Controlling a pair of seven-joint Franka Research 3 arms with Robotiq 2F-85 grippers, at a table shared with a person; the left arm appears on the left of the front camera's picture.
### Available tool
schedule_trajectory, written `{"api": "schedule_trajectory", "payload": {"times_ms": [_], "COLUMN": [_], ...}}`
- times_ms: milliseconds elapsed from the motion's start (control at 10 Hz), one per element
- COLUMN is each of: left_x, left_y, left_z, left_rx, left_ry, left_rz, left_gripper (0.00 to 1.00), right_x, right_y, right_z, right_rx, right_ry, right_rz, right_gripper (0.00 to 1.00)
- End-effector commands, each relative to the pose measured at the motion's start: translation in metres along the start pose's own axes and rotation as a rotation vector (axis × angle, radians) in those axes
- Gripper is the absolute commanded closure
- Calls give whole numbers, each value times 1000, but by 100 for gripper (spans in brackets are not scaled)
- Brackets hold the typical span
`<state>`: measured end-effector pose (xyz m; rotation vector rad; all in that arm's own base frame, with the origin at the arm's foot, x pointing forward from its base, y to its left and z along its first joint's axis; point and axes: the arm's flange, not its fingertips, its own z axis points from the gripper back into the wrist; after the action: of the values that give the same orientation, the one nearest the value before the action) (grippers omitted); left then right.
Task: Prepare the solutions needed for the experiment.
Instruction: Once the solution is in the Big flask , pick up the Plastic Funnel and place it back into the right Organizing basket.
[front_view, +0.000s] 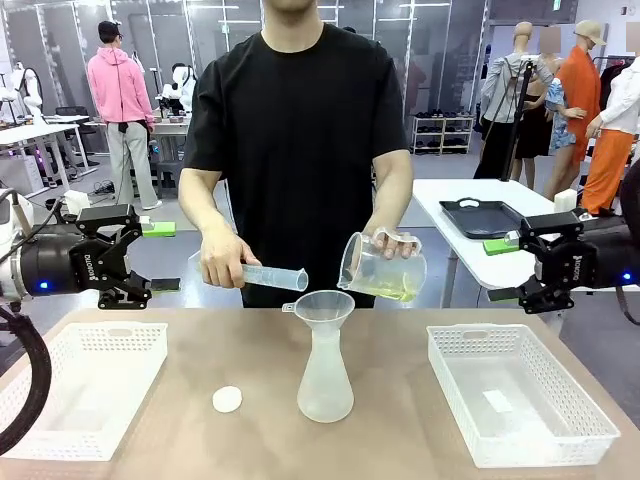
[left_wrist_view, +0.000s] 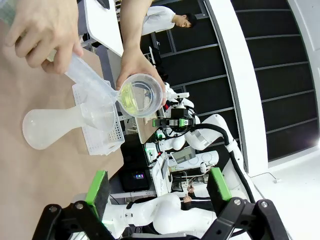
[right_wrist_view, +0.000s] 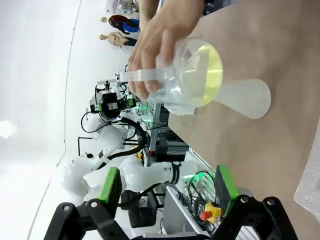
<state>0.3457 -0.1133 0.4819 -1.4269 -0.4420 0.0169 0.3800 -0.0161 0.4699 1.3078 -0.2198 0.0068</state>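
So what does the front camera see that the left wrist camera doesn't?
Front view: the little white cap on the table and the basket on the robot's left. Left wrist view: a look straight into the beaker's round mouth, with yellow-green liquid pooled at one side. Both: the person's hands holding the tilted beaker and a measuring cylinder by the funnel in the flask.

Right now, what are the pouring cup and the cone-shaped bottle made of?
The cup looks like clear plastic, maybe glass: you can see the yellow-green liquid through it. The cone-shaped bottle looks like frosted, milky plastic: it is cloudy and matte, with no sharp shine.
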Motion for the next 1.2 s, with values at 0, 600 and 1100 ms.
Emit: {"api": "schedule_trajectory", "payload": {"times_ms": [0,600,1100], "left_x": [-4,-4,-4], "left_y": [-1,-1,-1], "left_z": [-2,-2,-2], "left_rx": [-26,-26,-26], "left_ry": [-12,-12,-12], "left_rz": [10,10,10], "left_gripper": [0,0,0], "right_x": [9,3,3], "right_y": [10,-3,-3], "right_z": [-5,-3,-3], "right_rx": [-30,-10,-10], "right_ry": [-16,-2,-2], "right_rz": [-102,-39,-39], "right_gripper": [6,6,6]}}
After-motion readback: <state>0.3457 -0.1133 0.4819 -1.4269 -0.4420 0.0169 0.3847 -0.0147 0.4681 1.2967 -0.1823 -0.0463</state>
